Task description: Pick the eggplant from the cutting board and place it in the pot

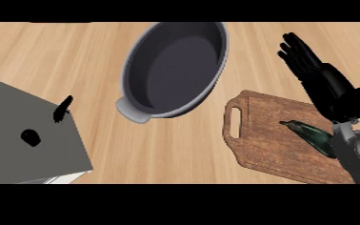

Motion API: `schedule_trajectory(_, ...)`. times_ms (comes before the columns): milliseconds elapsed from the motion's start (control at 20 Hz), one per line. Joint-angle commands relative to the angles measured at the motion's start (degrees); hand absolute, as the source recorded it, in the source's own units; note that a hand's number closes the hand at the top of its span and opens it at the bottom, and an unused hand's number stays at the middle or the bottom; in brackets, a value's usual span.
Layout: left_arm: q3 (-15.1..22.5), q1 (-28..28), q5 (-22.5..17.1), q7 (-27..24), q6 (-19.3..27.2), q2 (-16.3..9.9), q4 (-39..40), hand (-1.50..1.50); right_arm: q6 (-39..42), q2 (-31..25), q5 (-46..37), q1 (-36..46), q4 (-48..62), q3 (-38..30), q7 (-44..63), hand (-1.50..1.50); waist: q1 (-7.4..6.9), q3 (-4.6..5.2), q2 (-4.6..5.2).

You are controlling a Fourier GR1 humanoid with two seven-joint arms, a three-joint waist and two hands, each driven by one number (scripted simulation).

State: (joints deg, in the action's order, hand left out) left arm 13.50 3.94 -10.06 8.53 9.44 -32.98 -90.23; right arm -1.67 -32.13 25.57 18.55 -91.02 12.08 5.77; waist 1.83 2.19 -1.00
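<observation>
A light wooden counter (63, 52) fills the view from the robot's head. At the near left, a broad grey flat-sided object takes up the corner; only black finger tips of the left hand (62, 108) show past its edge, and whether that hand is spread or curled cannot be told.

Toward the far middle stands the dark grey oval pot (134, 78), its short handle pointing near and left, nothing inside it. To its right, on the near right of the counter, lies the brown cutting board (264, 138), its handle slot turned toward the pot.

Above the board's far right edge hangs the right hand (316, 76), black, its fingers straight and held close together, pointing far and slightly left, closed round nothing.

The dark green eggplant (309, 134) lies on the right part of the cutting board, stem end pointing left. It sits nearer than the right hand's fingers, just beside the grey wrist, which covers its right end. The fingers themselves are apart from it.
</observation>
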Motion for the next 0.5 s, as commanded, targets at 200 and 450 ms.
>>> schedule_trajectory(200,-9.5,-1.5,13.5,8.4,4.8,4.8,-3.2,0.00,15.6,-6.2,-0.5,-2.7,2.9,6.6,2.2,1.50,-1.78,-2.14,1.36)
schedule_trajectory(450,-10.5,2.0,12.0,14.2,5.8,6.5,-3.3,0.00,-3.8,-12.3,-22.5,-5.4,4.2,0.1,-9.3,-1.50,0.38,-2.30,0.90)
